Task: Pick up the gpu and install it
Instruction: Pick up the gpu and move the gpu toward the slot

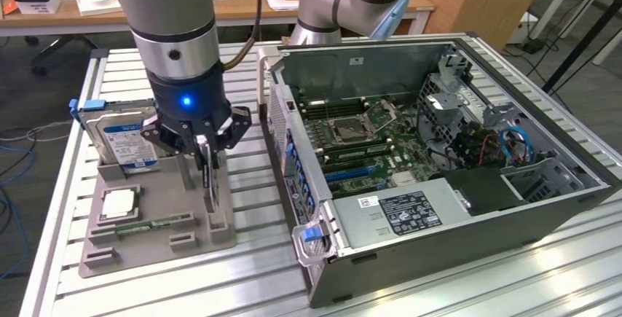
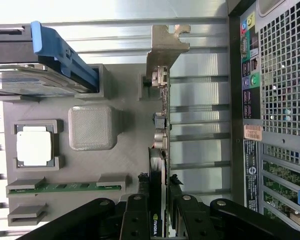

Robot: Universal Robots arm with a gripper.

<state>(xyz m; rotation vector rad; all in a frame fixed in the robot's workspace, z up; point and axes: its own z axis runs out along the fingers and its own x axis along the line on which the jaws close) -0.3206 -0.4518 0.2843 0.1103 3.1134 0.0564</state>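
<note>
The gpu (image 1: 208,186) is a thin black card with a silver bracket. It hangs on edge above the grey holder tray (image 1: 156,248), at the tray's side nearest the computer case. My gripper (image 1: 204,149) holds it from above. In the wrist view the gpu (image 2: 161,105) runs away from the camera with its bracket at the far end. My gripper (image 2: 159,200) is shut on the card's near end, one black finger pressed on each face. The card's lower edge is clear of the holder.
The tray holds an upright hard drive (image 1: 121,138) with a blue handle, a processor chip (image 1: 116,202) and a memory stick (image 1: 156,224). The open computer case (image 1: 467,208) lies to the exterior view's right, motherboard (image 1: 360,135) exposed. A second arm's base (image 1: 340,4) stands behind.
</note>
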